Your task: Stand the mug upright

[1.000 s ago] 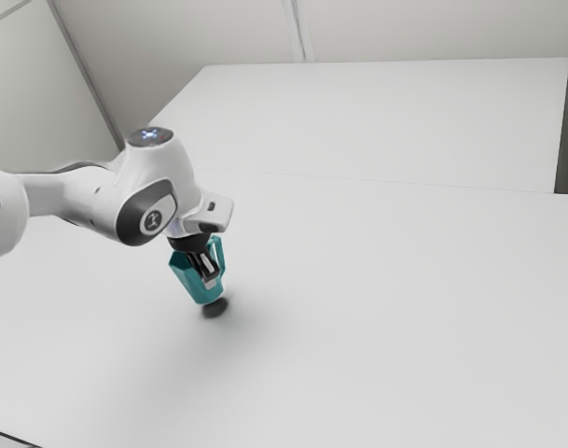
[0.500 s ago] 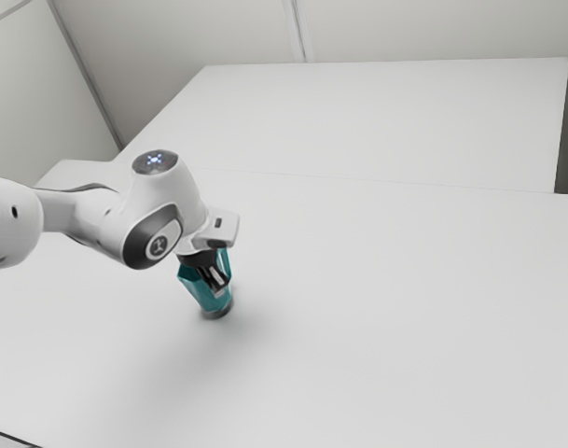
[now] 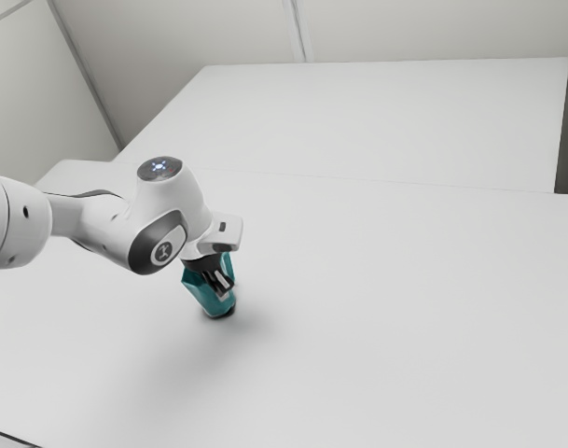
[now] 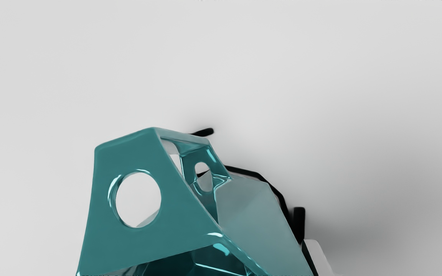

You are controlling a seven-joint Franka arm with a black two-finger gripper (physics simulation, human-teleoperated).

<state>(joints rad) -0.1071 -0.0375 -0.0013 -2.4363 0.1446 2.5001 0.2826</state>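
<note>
In the middle-left of the exterior view, you have the teal mug (image 3: 206,296) leaning over the white table (image 3: 386,327), with the gripper's (image 3: 224,286) two fingers closed on it, and a soft shadow lies near its lower end. Behind a thin seam, you see a second pale surface (image 3: 377,121) that goes up to the grey wall (image 3: 433,28), where a narrow strip (image 3: 298,30) stands at upper centre. At the lower left corner, a dark line (image 3: 13,438) is crossing for you.
</note>
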